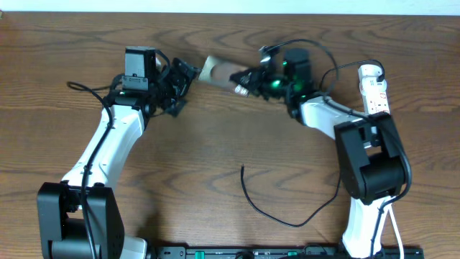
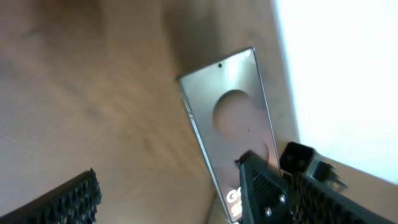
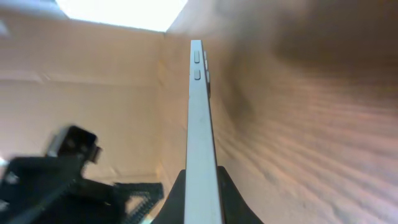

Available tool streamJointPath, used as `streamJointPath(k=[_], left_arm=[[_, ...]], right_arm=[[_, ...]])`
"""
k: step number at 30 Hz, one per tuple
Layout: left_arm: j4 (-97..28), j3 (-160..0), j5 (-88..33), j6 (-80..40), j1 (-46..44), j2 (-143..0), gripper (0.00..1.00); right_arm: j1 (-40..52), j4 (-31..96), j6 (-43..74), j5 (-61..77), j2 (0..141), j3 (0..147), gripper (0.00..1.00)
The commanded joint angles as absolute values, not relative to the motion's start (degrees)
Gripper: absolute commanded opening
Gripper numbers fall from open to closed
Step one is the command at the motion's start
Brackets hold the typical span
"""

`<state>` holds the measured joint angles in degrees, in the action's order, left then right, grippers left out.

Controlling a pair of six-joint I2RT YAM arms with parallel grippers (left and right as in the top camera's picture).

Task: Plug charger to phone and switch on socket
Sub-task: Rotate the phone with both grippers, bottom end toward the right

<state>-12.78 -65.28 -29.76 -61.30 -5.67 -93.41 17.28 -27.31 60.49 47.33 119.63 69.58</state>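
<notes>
Near the table's (image 1: 215,151) far edge, right gripper (image 1: 243,81) clamps the phone (image 1: 215,69); left gripper (image 1: 185,77) gapes.

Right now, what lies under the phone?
The phone is gripped at one end by the right claw. Around its edges only the wooden table shows. The spot directly beneath is covered by the phone and the claw, so it cannot be seen.

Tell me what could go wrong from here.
1. The right gripper pinches the phone edge-on by one end, so it may pivot or slip.
2. The open left gripper is close and could knock it.
3. The charger lies loose on the table, in neither gripper.
</notes>
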Motion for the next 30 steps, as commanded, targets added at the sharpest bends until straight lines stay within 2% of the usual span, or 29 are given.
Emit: streamJointPath(k=[1, 6, 12, 16, 19, 30], left_arm=[[-3.73, -62.94, -34.89, -58.96, -5.43, -93.14, 0.94], [20.71, -54.37, -38.61, -65.63, -5.43, -93.17, 0.94], [46.28, -43.11, -38.17, -72.01, -5.43, -93.17, 0.94], [58.72, -38.50, -35.64, -74.48, -5.43, -93.19, 0.95], [62.92, -36.86, -33.80, -75.18, -5.43, -93.19, 0.95], [63.13, -36.75, -29.08, -74.63, -5.43, -93.19, 0.95]], right_arm=[[15.05, -34.15, 75.18, 48.16, 119.59, 70.39, 0.01], [14.55, -42.46, 84.25, 48.45, 119.59, 70.39, 0.01], [15.53, -49.50, 88.53, 49.60, 119.59, 70.39, 0.01], [17.23, -50.83, 89.86, 51.18, 119.59, 70.39, 0.01], [19.03, -50.83, 90.04, 52.05, 119.59, 70.39, 0.01], [25.96, -51.68, 89.97, 53.12, 119.59, 70.39, 0.01]])
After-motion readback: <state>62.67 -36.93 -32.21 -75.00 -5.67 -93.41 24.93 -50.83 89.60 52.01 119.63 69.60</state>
